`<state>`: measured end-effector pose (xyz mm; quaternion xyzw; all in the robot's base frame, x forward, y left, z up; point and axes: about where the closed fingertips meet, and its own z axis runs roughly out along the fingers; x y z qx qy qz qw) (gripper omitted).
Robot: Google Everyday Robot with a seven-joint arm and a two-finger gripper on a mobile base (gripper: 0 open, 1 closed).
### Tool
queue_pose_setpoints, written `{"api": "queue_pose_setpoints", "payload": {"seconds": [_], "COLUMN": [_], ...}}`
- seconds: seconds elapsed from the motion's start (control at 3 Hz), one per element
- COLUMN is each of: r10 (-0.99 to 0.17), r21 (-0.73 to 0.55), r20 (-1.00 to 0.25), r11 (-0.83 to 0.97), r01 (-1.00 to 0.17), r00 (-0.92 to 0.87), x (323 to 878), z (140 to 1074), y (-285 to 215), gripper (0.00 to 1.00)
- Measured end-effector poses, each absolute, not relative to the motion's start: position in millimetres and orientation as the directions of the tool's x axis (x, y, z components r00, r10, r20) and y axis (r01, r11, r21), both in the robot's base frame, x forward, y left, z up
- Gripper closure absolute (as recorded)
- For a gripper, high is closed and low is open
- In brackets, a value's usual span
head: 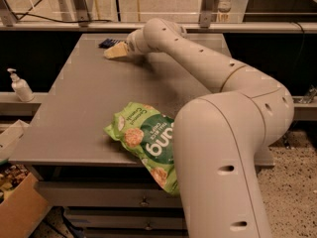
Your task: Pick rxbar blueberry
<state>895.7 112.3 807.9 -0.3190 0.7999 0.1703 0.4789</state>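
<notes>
The rxbar blueberry is a small flat dark navy bar lying at the far left corner of the grey table. My gripper is at the end of the long white arm reaching across the table. It sits low over the table, just in front of and to the right of the bar, right beside it. Whether it touches the bar cannot be told. The gripper partly hides the bar's near edge.
A large green "dang" chip bag lies at the table's front edge, partly overhanging it. A white pump bottle stands on a ledge to the left. A cardboard box sits on the floor at the lower left. Metal railing runs behind the table.
</notes>
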Motion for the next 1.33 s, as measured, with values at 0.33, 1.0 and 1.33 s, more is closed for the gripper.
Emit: {"api": "queue_pose_setpoints", "payload": {"seconds": [0.33, 1.0, 1.33], "r10": [-0.347, -0.347, -0.347], "r21": [-0.033, -0.033, -0.033], "r20": [-0.875, -0.875, -0.875], "r11": [0.738, 0.738, 0.738], "r01": [-0.673, -0.673, -0.673], "r00": [-0.338, -0.338, -0.338], "x": [895.7, 895.7, 895.6], "z": [812.3, 820.2, 820.5], "y": [112.3, 112.2, 112.2], "gripper": [0.64, 1.0, 1.0]}}
